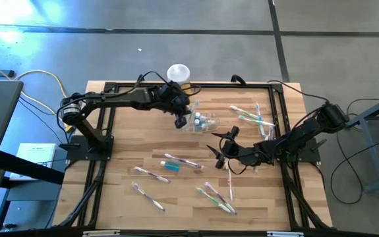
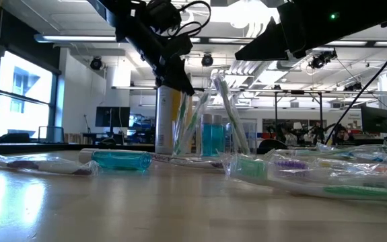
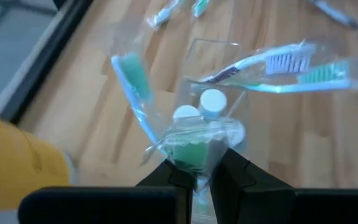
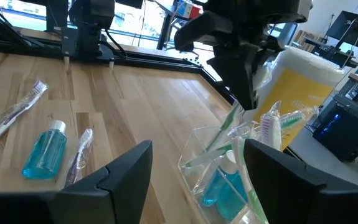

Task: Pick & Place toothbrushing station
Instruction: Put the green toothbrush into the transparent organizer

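Left wrist view: left gripper (image 3: 202, 177) pinching a wrapped toothbrush (image 3: 194, 149) over the toothbrushing station (image 3: 213, 93).

Left fingers (image 3: 244, 177) are nearly pressed together on the toothbrush's clear wrapper, green end just beyond the tips. Clear boxy station sits directly ahead of and below them, open top up, already holding three small white-capped bottles and several brushes that lean outward. In the high view the station (image 1: 204, 122) stands at the table's far middle, beside the yellow canister (image 1: 178, 72), and the left gripper (image 1: 180, 120) hovers over its left side. Brush's long axis looks roughly in line with the fingers, pointing into the opening; judged a drop-in, nearly done. Right gripper (image 1: 223, 153) waits close by, fingers spread, empty, nose toward the station (image 4: 228, 165). Left arm is clearly nearer.
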